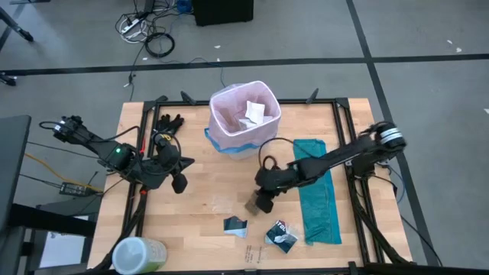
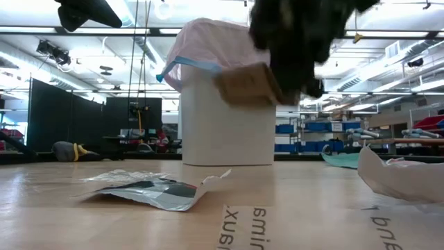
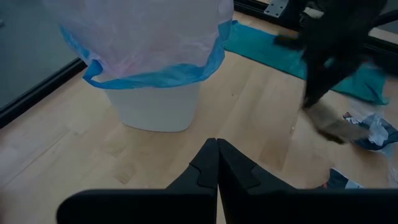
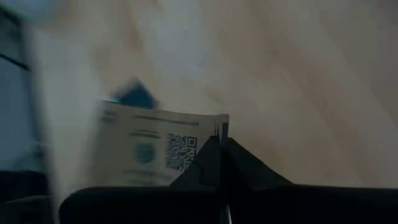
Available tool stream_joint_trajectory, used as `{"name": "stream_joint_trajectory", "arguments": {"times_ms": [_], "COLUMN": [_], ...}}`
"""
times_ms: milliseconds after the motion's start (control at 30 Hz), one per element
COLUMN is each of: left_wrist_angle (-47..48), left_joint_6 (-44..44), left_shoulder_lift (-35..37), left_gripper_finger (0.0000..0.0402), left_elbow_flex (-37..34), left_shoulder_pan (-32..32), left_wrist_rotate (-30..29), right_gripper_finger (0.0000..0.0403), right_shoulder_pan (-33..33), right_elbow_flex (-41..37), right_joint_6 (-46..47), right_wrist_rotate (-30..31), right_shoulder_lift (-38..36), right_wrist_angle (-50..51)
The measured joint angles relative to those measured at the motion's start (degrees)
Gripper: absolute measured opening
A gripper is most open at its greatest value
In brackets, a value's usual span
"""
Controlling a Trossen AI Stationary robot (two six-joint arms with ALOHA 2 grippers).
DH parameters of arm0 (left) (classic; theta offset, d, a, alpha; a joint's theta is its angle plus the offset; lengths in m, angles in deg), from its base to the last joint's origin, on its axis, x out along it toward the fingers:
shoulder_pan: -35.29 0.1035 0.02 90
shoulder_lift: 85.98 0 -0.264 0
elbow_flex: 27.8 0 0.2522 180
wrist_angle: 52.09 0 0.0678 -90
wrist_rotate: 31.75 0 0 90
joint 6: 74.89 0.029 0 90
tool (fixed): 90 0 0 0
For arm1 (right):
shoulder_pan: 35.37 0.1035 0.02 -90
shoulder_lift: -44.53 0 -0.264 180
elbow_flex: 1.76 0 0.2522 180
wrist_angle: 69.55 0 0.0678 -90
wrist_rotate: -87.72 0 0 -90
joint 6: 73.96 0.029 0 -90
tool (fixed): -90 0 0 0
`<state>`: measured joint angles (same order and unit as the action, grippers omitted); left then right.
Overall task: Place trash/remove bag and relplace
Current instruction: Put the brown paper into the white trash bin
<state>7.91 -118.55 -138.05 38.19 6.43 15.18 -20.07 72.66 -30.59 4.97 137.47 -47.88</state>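
Note:
A white bin [image 1: 244,130] stands near the table's far edge, lined with the pale pink bag [image 1: 229,114], whose blue band [image 3: 155,74] is folded over the rim; white crumpled paper [image 1: 254,112] lies inside. My right gripper [image 1: 263,200] is near the table's middle, in front of the bin, shut on a brown cardboard bit [image 2: 243,85]. A black-and-white packet [image 1: 235,225] and a crumpled wrapper [image 1: 281,235] lie flat near the table's near edge. My left gripper [image 1: 180,183] is shut and hovers left of the bin, touching nothing. My right gripper pinches the cardboard bit at one edge [image 4: 214,127] between its two fingers, coming from above. The bit, with a printed label and a square code on its face [image 4: 155,149], is lifted clear of the table and sticks out sideways from the fingers, in front of the bin.
An opaque teal bag [image 1: 317,191] lies flat along the table's right side. Black items [image 1: 168,122] sit at the far left corner, and a green-white cylinder [image 1: 137,256] at the near left corner. Black rails [image 1: 344,122] frame the table. Bare wood lies between the two grippers.

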Motion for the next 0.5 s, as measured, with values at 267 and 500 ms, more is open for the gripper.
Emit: {"name": "stream_joint_trajectory", "arguments": {"times_ms": [267,500], "left_wrist_angle": [0.02,0.00], "left_joint_6": [0.13,0.13], "left_shoulder_lift": [-0.02,0.00], "left_gripper_finger": [0.0008,0.0008], "left_elbow_flex": [0.00,0.00], "left_shoulder_pan": [0.00,-0.02], "left_wrist_rotate": [-0.53,-0.85], "right_gripper_finger": [0.0000,0.0000], "right_shoulder_pan": [-0.46,-7.82], "right_elbow_flex": [8.64,21.54], "right_joint_6": [-13.03,-36.50], "right_wrist_rotate": [15.71,23.23], "right_shoulder_lift": [-15.49,-18.50], "right_wrist_angle": [-3.39,-3.55]}}
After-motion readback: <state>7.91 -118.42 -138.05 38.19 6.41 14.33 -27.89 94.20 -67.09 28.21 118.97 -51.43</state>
